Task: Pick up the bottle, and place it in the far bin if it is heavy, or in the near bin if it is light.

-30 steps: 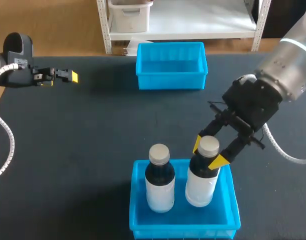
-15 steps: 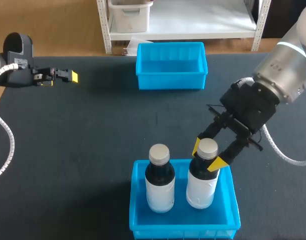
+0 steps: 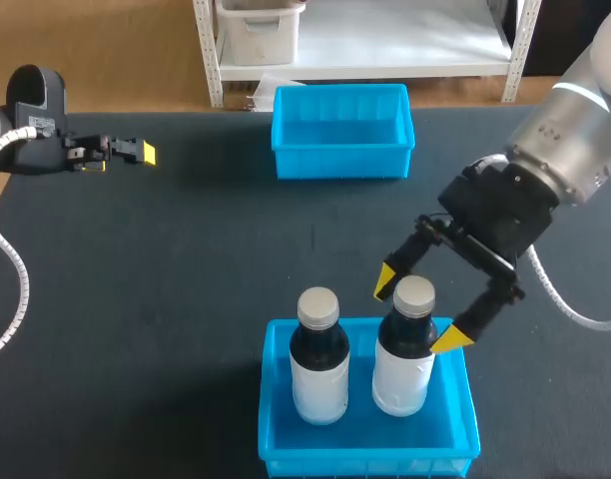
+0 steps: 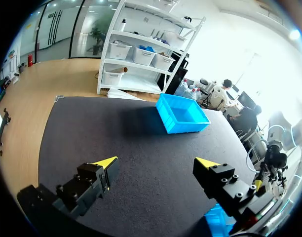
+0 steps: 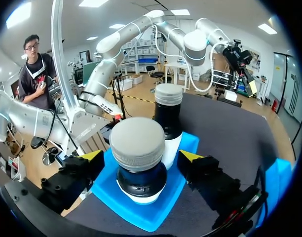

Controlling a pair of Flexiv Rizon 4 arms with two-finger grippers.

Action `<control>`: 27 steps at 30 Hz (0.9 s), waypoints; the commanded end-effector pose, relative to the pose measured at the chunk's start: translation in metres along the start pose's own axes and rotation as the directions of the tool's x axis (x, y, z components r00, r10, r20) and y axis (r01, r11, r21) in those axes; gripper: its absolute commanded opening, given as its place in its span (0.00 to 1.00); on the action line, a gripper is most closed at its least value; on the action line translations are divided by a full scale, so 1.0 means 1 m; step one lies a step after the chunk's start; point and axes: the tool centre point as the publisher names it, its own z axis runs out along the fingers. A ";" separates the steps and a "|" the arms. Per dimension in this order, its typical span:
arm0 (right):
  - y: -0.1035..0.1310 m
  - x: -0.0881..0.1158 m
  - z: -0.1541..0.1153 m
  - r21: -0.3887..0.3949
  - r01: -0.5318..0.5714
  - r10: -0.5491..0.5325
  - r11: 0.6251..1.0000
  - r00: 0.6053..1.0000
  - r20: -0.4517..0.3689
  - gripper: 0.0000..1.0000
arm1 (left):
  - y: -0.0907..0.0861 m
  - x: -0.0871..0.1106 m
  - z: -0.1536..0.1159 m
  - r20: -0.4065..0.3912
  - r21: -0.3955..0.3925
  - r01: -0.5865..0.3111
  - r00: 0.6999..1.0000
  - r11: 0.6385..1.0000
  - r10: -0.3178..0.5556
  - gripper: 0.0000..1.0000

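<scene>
The bottle (image 3: 400,361) stands upright in the right half of the near bin (image 3: 365,465), just beside a second bottle (image 3: 318,359) on its left. Our right gripper (image 3: 418,310) is released, its yellow tips flanking the cap on either side, apart from it. The far bin (image 3: 342,162) sits well apart across the dark table (image 3: 186,279). Our left gripper (image 4: 156,162) hangs spread open over the table's left side.
</scene>
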 end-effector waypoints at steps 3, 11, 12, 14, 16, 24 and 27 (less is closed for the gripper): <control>-0.006 0.014 -0.027 0.022 -0.046 0.046 0.999 0.999 0.007 1.00 | 0.000 0.000 0.000 0.000 0.000 0.000 1.000 1.000 0.000 1.00; -0.026 0.038 -0.074 0.162 -0.167 0.167 0.973 0.986 0.011 1.00 | 0.000 0.000 0.000 0.000 0.000 0.000 1.000 1.000 0.000 1.00; -0.031 0.041 -0.079 0.190 -0.190 0.191 0.963 0.982 0.018 1.00 | 0.000 0.000 0.000 0.000 0.000 0.000 1.000 1.000 0.000 1.00; -0.042 0.048 -0.086 0.260 -0.256 0.254 0.931 0.966 0.039 1.00 | 0.000 0.000 0.000 0.000 0.000 0.000 1.000 1.000 0.000 1.00; -0.052 0.054 -0.091 0.309 -0.307 0.304 0.900 0.951 0.058 1.00 | 0.000 0.000 0.000 0.000 0.000 0.000 1.000 1.000 0.000 1.00; -0.100 0.078 -0.107 0.433 -0.533 0.493 0.727 0.844 0.211 1.00 | 0.000 0.000 0.000 0.000 0.000 0.000 1.000 1.000 0.000 1.00; -0.112 0.084 -0.111 0.454 -0.573 0.532 0.682 0.815 0.231 1.00 | 0.000 0.000 0.000 0.000 0.000 0.000 1.000 1.000 0.000 1.00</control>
